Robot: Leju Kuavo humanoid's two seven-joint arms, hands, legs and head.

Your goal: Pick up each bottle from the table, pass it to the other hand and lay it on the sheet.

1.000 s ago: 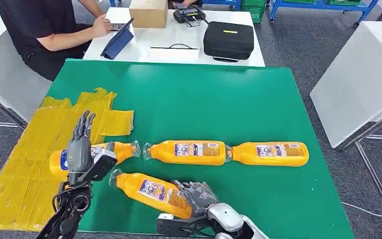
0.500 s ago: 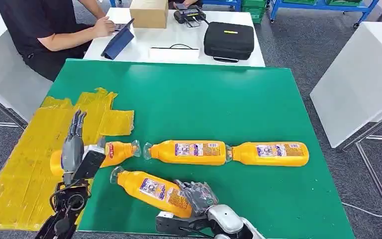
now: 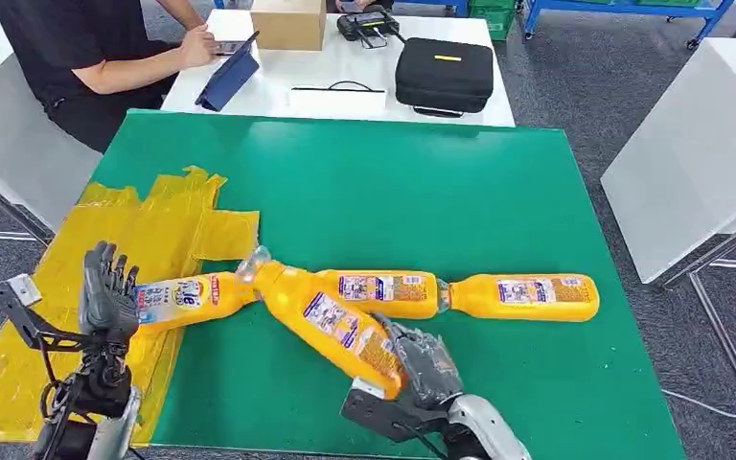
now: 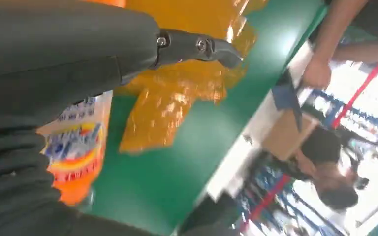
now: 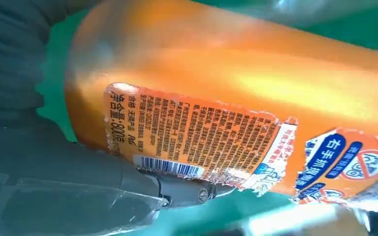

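My right hand grips the base end of an orange bottle. That bottle is tilted, its clear cap pointing far-left beside the neck of another. The right wrist view shows the bottle's label against my thumb. A second orange bottle lies half on the yellow sheet. My left hand stands at its base end, fingers apart and pointing up, and the bottle's label lies beside the hand. Two more bottles lie end to end on the green table.
Behind the green table a white table carries a black case, a cardboard box and a tablet, with a seated person at it. Another white table stands at the right.
My right hand has lifted its bottle and swung it, cap now pointing far-left over the other bottles' necks. My left hand has drawn back left off the bottle on the sheet.
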